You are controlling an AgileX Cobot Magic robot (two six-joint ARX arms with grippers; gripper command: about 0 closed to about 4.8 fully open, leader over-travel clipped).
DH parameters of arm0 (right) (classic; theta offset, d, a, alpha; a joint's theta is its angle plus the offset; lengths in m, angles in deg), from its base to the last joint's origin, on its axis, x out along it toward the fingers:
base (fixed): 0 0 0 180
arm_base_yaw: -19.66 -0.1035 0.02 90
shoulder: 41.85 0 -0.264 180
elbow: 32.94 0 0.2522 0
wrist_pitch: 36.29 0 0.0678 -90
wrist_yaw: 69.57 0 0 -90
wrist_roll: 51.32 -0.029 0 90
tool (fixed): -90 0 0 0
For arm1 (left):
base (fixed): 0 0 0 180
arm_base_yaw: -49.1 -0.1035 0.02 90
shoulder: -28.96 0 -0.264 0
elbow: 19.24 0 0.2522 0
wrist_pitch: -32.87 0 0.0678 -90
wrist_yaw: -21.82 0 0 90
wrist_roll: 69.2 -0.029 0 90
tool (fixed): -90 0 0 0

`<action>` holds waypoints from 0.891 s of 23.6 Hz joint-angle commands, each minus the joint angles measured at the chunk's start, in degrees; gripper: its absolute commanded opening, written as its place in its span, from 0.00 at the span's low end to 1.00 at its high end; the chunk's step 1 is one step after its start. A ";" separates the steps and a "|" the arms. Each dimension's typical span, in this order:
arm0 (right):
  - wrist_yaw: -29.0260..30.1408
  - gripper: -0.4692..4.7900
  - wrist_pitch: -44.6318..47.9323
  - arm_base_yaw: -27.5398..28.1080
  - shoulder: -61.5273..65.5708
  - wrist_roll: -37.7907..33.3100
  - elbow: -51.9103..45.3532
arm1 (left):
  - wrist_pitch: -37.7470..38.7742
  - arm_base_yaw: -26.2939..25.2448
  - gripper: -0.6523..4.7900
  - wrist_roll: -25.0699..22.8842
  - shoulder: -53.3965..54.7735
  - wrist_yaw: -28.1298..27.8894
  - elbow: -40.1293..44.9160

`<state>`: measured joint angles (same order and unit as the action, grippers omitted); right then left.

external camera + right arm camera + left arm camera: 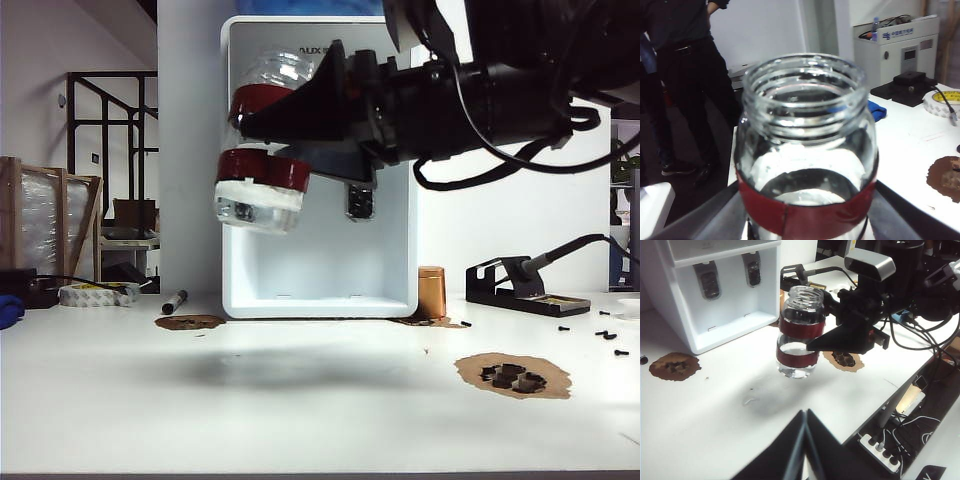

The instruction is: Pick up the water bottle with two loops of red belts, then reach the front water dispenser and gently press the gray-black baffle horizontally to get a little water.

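Note:
The water bottle (262, 140), a clear jar with two red bands, hangs tilted in the air in front of the white water dispenser (320, 270). My right gripper (268, 130) reaches in from the upper right and is shut on its body. The right wrist view looks into the bottle's mouth (805, 95), with the gripper (807, 215) clamped at the red band. The gray-black baffle (359, 203) shows just right of the bottle, apart from it. The left wrist view shows the bottle (799, 332), the baffle (753, 271), and my left gripper (806, 412) shut and empty, high over the table.
A copper cylinder (431, 292) stands right of the dispenser, beside a soldering-iron stand (525, 285). A tape roll (95, 293) and marker (175, 300) lie at the left. A brown patch with black pieces (512, 376) and small screws lie at the right. A person (685, 75) stands beyond the table.

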<state>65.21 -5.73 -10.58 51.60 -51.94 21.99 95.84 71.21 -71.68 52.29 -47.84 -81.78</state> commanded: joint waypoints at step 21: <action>-12.50 0.08 1.68 -2.89 6.54 11.69 -0.09 | 0.39 -0.13 0.12 -1.84 -1.62 -2.89 -0.26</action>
<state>52.73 -7.64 -13.32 57.39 -39.13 21.81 97.57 71.21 -73.17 50.63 -50.05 -82.08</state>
